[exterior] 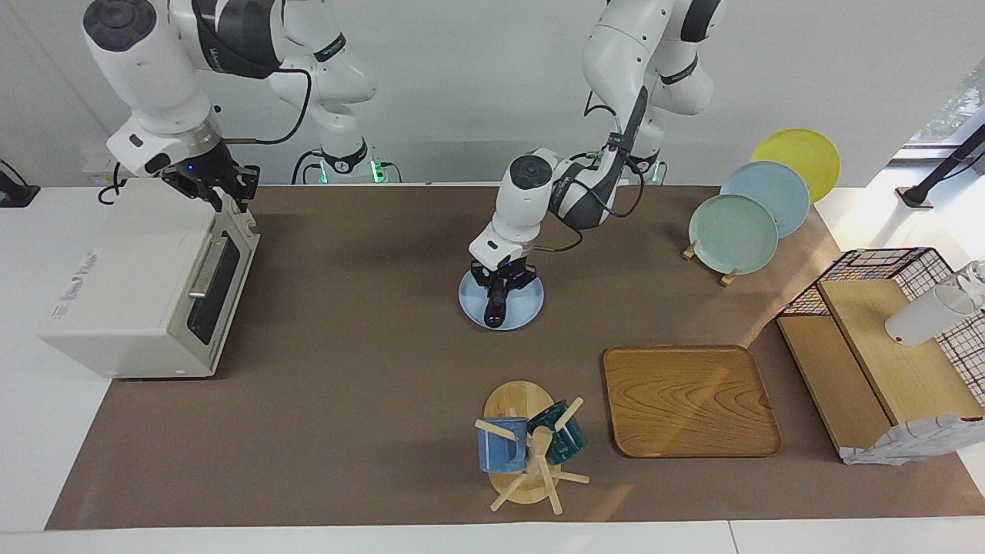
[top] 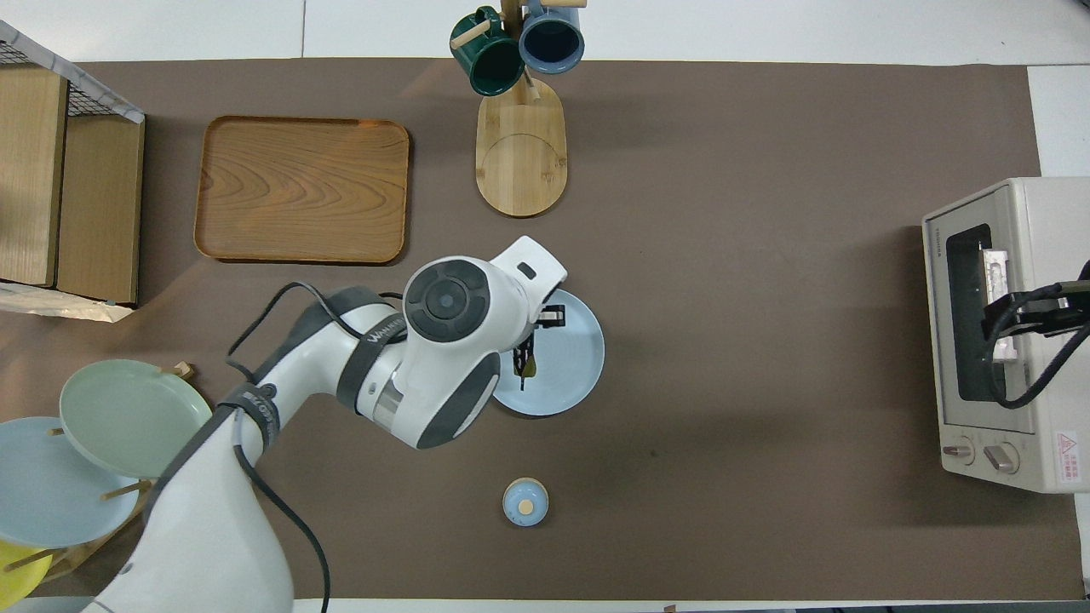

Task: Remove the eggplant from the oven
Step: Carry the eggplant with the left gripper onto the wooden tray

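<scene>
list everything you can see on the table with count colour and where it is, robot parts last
eggplant: 1, dark purple, on the round plate
round plate: 1, light blue, mid-table
oven: 1, white, door closed, right arm's end of the table
wooden tray: 1, brown, farther from the robots than the round plate
mug tree: 1, wood, beside the tray; holds a blue mug and a dark green mug
plate rack: 1, holding green, blue and yellow plates, left arm's end
small lid: 1, light blue, nearer to the robots than the round plate
wire shelf: 1, wood boards, left arm's end
left gripper: shut on the eggplant
right gripper: over the oven's top
</scene>
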You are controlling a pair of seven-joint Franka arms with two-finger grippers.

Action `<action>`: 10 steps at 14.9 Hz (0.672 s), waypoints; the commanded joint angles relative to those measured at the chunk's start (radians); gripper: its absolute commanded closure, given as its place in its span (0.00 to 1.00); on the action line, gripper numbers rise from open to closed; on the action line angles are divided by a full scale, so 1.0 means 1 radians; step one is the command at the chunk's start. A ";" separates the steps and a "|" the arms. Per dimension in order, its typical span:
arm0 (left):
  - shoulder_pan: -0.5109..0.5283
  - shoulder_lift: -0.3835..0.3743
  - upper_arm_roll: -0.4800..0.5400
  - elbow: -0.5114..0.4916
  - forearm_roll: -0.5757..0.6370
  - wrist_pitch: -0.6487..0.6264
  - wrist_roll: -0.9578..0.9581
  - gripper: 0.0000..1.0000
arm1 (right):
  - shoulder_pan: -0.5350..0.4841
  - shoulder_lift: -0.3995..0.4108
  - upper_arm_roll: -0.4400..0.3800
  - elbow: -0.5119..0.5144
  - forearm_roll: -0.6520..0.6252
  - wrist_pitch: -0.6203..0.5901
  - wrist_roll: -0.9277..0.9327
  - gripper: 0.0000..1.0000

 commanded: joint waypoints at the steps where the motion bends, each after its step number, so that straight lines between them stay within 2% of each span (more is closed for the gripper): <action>1: 0.128 -0.023 -0.003 0.112 -0.010 -0.166 0.111 1.00 | -0.009 0.026 0.009 0.035 0.027 0.030 -0.016 0.00; 2: 0.181 -0.010 -0.003 0.147 -0.012 -0.192 0.160 1.00 | -0.006 0.040 0.010 0.047 0.023 0.028 -0.016 0.00; 5: 0.322 0.014 -0.002 0.167 -0.010 -0.183 0.283 1.00 | -0.002 0.137 0.015 0.186 0.027 -0.042 -0.016 0.00; 7: 0.399 0.049 0.000 0.221 -0.001 -0.197 0.332 1.00 | 0.026 0.138 0.015 0.195 0.027 -0.042 -0.014 0.00; 10: 0.478 0.167 0.003 0.339 0.037 -0.202 0.343 1.00 | 0.024 0.123 0.013 0.173 0.027 -0.038 -0.014 0.00</action>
